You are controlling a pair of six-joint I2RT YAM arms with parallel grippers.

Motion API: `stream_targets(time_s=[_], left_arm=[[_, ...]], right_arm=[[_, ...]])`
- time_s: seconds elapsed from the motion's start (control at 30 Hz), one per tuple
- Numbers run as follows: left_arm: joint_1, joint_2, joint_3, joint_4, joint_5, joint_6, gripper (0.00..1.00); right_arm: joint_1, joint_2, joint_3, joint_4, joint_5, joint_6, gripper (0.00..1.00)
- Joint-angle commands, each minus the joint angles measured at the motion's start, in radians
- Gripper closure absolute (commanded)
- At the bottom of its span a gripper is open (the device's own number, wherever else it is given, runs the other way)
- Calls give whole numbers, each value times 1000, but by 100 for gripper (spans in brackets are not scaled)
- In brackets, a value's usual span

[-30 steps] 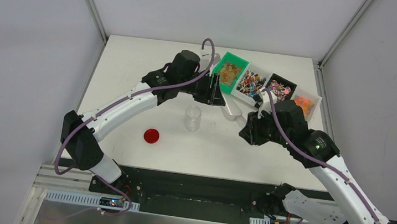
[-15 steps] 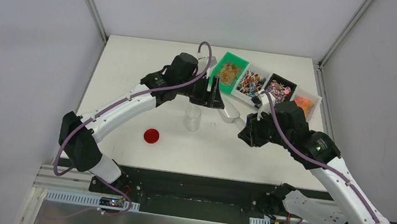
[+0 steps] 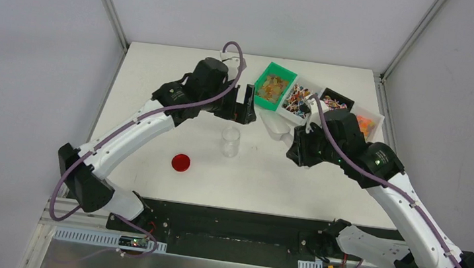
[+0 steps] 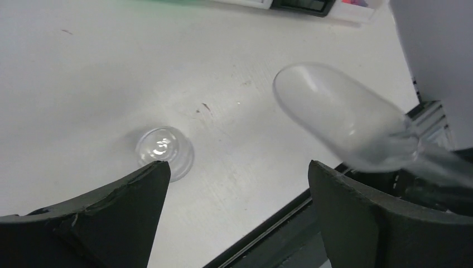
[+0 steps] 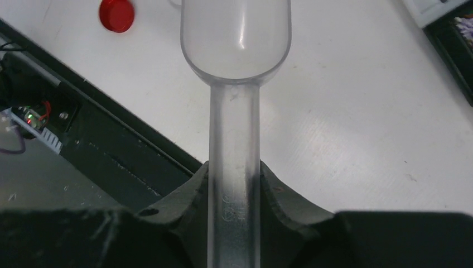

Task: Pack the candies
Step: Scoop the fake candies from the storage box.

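The candies lie in four bins at the back right: amber ones, multicolour ones, pink ones and orange ones. My right gripper is shut on the handle of a clear plastic scoop, whose empty bowl points toward the table's middle. My left gripper hangs open and empty just left of the scoop, above a clear empty cup.
A flat red lid lies on the white table left of the cup. The bins are green, white, black and clear. A black rail runs along the table's near edge.
My left gripper has opened wide, let go of the scoop and drawn back to the left. The right gripper keeps the scoop and has shifted slightly toward the bins.
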Motion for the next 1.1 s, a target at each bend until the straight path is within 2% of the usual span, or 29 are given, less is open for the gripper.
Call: stream_targets(time_s=[0.0,0.2,0.37,0.57,0.83,1.07], left_arm=[[3,-134,61,-131,-195,172,1],[3,-265,-43,-171,-310,277,1],[3,-376,-190,-171,-344,297,1],[3,-386,-337,-156,-366,346,3],[2,-395,-382,-155,-339,361,5],[2,-448,-392,-146,-337,353,5]], right_arm=[[-32,65,131,-148,242,61,100],[-149,255,319,-337,306,23,100],[-321,376,425,-442,253,-11,100],[-479,522,512,-544,219,-66,100],[-687,623,541,-593,246,-89,100],[-783,643,531,-586,287,-111,100]])
